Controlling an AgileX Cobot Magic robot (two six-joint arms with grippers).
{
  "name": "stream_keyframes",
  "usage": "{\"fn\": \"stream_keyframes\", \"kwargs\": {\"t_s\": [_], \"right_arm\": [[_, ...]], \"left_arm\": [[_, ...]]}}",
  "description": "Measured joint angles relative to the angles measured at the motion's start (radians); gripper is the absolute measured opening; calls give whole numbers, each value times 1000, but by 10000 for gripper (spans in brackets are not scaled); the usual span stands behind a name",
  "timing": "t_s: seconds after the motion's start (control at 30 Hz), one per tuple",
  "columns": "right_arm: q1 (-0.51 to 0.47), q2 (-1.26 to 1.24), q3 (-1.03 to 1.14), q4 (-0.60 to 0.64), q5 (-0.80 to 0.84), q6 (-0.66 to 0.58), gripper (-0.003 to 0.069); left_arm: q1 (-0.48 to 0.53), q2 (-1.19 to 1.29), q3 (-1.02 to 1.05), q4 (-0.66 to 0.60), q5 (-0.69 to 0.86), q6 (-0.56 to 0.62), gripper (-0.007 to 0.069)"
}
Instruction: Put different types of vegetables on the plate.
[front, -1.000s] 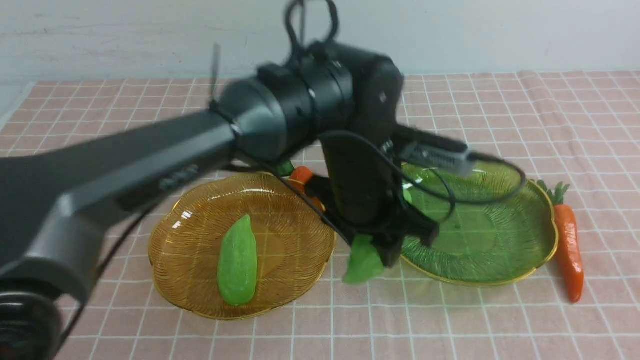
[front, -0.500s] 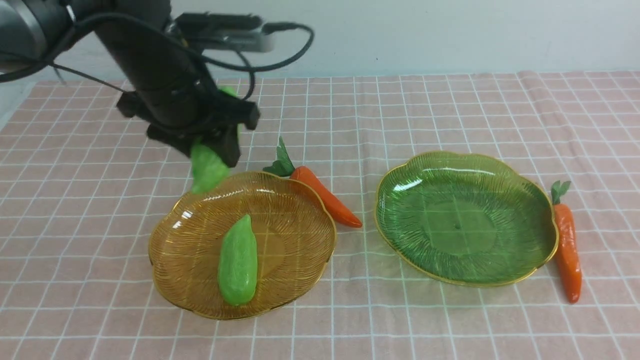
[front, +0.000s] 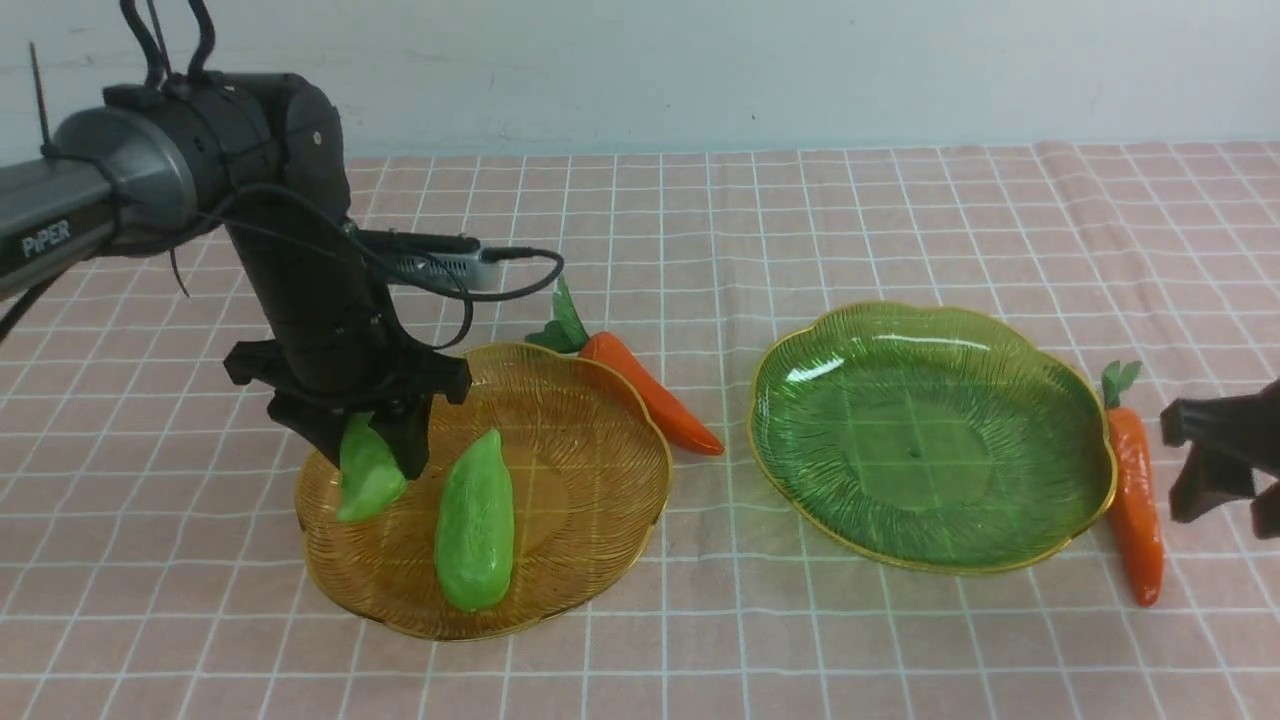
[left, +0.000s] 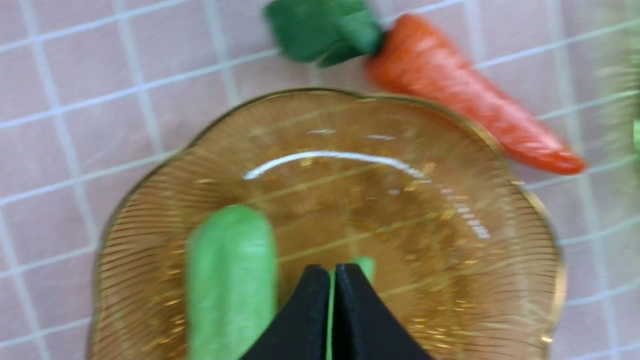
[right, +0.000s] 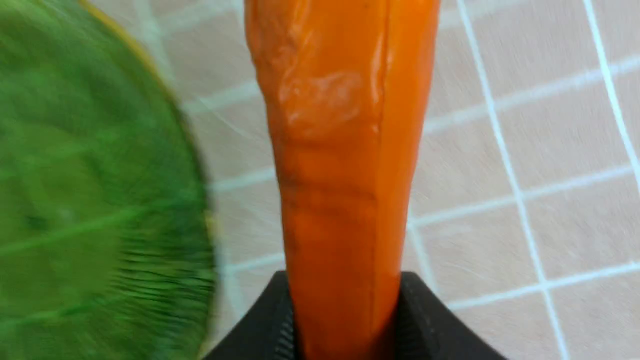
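Left grip: my left gripper (front: 372, 462) is shut and empty.
First gourd: I see it on the left side of the amber plate (front: 592, 452), beside the second gourd (front: 476, 520).
Right grip: my right gripper (front: 1205, 465) is closed on the carrot (front: 1135, 500).

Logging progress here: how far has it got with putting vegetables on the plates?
Done: two gourds lie on the amber plate. In hand: the left gripper is shut and empty; the right gripper is closed on the right carrot, which lies on the cloth. Left: both carrots are off the plates, the other carrot beside the amber plate, and the green plate holds nothing.
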Motion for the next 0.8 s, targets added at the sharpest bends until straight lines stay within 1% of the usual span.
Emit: {"fn": "stream_keyframes", "kwargs": {"t_s": [0.07,0.13,0.17,0.23,0.33,0.43,0.5,0.57,0.67,0.8], "right_arm": [[42,-39,-23,65,9,-40,213],[101,-46,-37,137,12,-89,213],[149,-36,-41,181,13,-122,213],[214,-7,-44,223,10,-150,213],[280,57,-44,239,-22,-161,213],[306,110,-44,245,-46,-164,216],[313,155,-44,247,-55,-165,248],[314,176,-44,246,-61,-165,301],[314,183,-44,239,-63,-165,407],[314,183,-44,238,-60,-165,479]], "left_arm": [[-34,0,-6,-12,1,0,-2],[-64,3,-6,-11,-30,0,8],[-82,9,-6,-9,-76,0,29],[-99,31,-7,-9,-174,-28,91],[-98,78,-16,1,-250,-101,240],[-91,163,-30,14,-346,-157,428],[-90,198,-35,13,-393,-164,497],[-90,227,-35,-1,-426,-167,535],[-90,270,-36,-37,-444,-167,556],[-90,299,-36,-57,-448,-167,556]]}}
